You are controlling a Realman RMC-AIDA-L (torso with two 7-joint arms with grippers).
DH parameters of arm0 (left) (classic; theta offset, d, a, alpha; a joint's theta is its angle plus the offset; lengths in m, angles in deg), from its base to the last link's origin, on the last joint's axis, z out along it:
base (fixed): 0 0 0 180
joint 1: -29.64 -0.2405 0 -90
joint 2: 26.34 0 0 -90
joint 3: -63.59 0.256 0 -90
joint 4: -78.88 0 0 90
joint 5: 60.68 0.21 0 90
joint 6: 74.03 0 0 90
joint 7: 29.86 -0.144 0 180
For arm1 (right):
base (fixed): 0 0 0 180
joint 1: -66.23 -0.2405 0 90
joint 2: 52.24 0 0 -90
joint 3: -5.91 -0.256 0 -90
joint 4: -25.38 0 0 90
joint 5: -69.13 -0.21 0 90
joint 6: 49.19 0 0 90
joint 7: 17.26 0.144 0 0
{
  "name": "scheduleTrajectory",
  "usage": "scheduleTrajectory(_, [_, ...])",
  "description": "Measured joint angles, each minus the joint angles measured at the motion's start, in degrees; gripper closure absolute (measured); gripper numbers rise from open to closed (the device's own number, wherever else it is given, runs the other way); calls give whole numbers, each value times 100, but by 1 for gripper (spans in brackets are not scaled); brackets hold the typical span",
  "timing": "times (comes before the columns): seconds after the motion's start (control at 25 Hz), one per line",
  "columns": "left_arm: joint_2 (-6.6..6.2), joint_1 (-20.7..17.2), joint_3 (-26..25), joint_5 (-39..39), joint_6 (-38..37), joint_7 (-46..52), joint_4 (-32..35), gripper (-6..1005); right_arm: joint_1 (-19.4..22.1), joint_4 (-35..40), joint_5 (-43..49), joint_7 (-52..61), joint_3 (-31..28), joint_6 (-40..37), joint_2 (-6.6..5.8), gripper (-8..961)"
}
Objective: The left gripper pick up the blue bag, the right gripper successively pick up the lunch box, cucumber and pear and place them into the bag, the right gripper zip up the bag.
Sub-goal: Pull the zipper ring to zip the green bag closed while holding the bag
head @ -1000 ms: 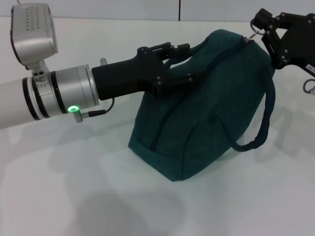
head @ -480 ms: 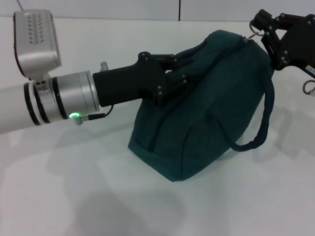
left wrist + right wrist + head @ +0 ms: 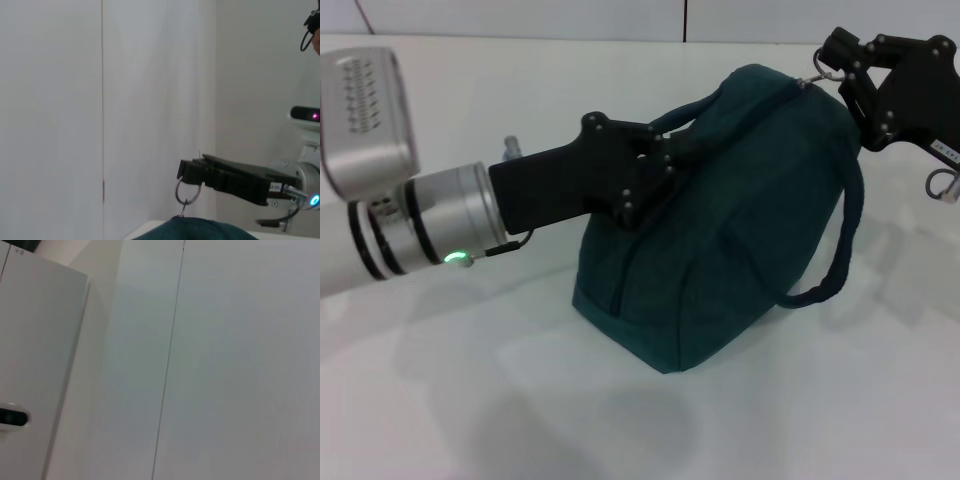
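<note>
Blue bag sits on the white bench, tilted, its base on the surface and its top end raised toward the right gripper. Compared with a second ago, the left gripper has drawn back toward the robot's left with its wrist dropped lower in the head view; the bag has shifted a little the same way, but the near handle is slack. Left jaws are closed on the bag's fabric beside the zip. Right gripper has barely moved; its jaws are pinched on the silver ring pull, which the left wrist view shows hanging from the fingertips just above the bag's top. The zipper seam runs down the near face; no open mouth or silver lining shows, and the lunch box, cucumber and pear are not visible, so presumably they are inside. The far handle hangs loose on the right side. Judgement: the opposing pull puts tension along the zip line, which suits finishing the closing stroke; the task looks near its end. Risk: the ring slipping out of the right jaws.
</note>
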Motion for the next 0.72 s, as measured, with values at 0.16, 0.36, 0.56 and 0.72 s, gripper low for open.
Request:
scheduleTrajectory(0.16, [16,-174,4,-134,-77,-360,-19,946,-5,-6,-5,154,3,1,2,934])
scheduleTrajectory(0.36, [26,-191,45,-238,-90,-750,-285,957,18,-6,-34,527,-61,62,-25,934])
scheduleTrajectory(0.56, [11,-171,224,-215,-89,-874,-309,957,54,-149,-40,616,-289,136,-25,934])
scheduleTrajectory(0.72, [20,-204,237,-221,-89,-984,-312,957,52,-356,-41,669,-453,213,-25,934])
